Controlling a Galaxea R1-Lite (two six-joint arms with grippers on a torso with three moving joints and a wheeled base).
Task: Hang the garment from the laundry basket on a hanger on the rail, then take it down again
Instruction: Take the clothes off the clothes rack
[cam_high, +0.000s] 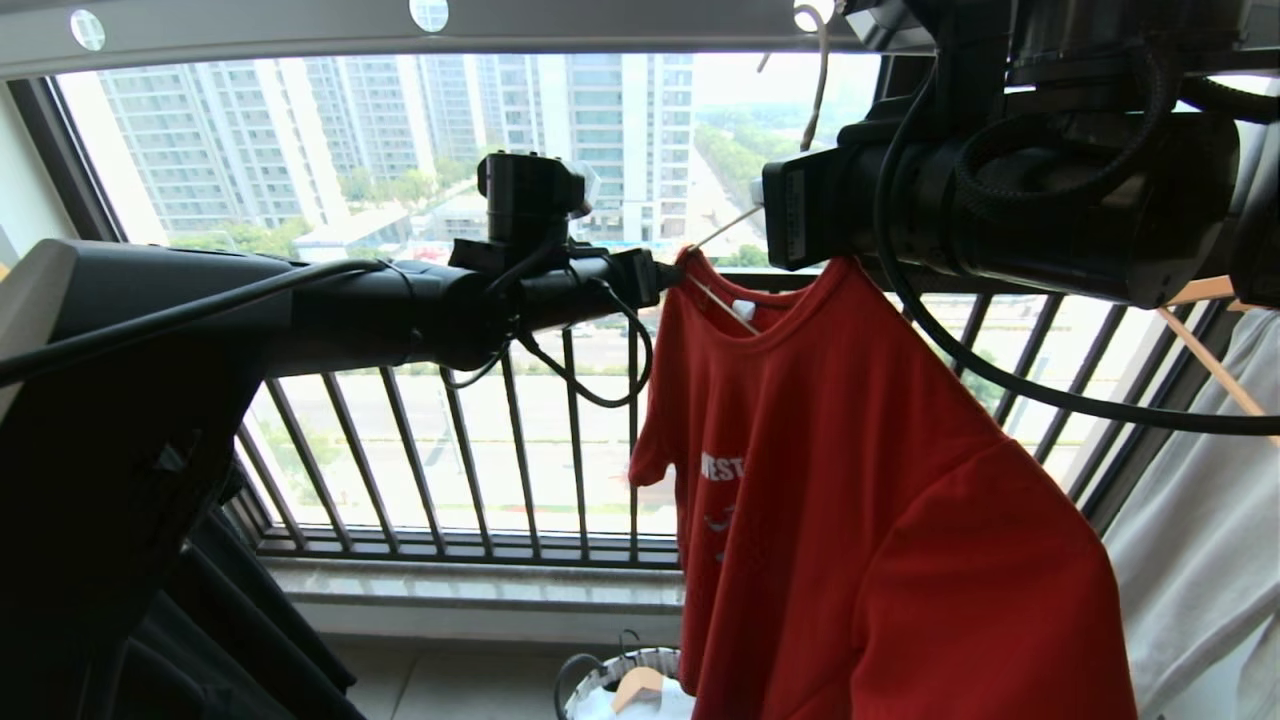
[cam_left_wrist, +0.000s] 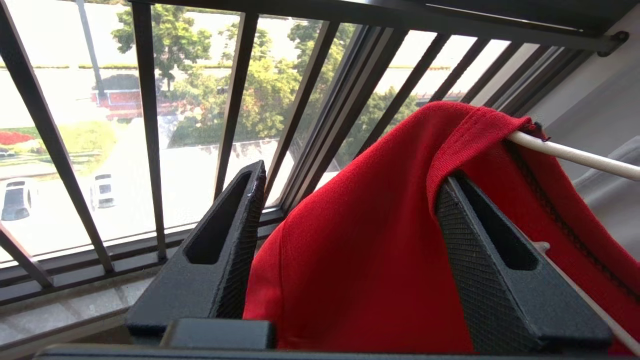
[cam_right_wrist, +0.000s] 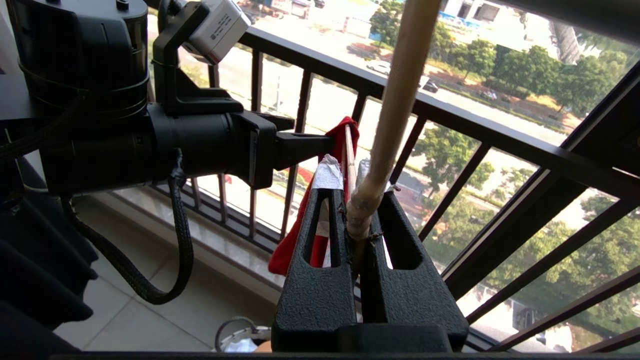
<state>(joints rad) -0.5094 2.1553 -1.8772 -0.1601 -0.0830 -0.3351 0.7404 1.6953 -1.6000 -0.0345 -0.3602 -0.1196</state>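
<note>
The red T-shirt (cam_high: 860, 480) hangs on the thin white hanger (cam_high: 722, 305) under the grey rail (cam_high: 300, 30), whose round holes run along the top edge of the head view. The hanger's long hook (cam_high: 818, 75) rises to 1 of those holes.

The left claw (cam_left_wrist: 350, 185) reaches in level from the left at the shirt's shoulder. Its 2 fingers (cam_left_wrist: 225, 240) stand apart, with a fold of red cloth between them; the cloth drapes over the tip of 1 finger, while the other finger stands clear of it on the window side. The white hanger arm (cam_left_wrist: 575, 156) pokes out of the shirt's edge just beyond that tip.

The right claw (cam_right_wrist: 357, 200) is clamped on the hanger's neck (cam_right_wrist: 395, 100) above the collar, fingers pressed close on the wire. Its arm fills the upper right of the head view.

Behind the shirt, the dark window railing (cam_high: 450, 450) runs across, with a stone sill (cam_high: 470, 590) below it. The laundry basket (cam_high: 620, 680) sits on the floor beneath the shirt's left hem, with open floor to its left. A pale grey garment (cam_high: 1210, 520) hangs close on the right; dark cloth (cam_high: 250, 620) hangs at lower left.
</note>
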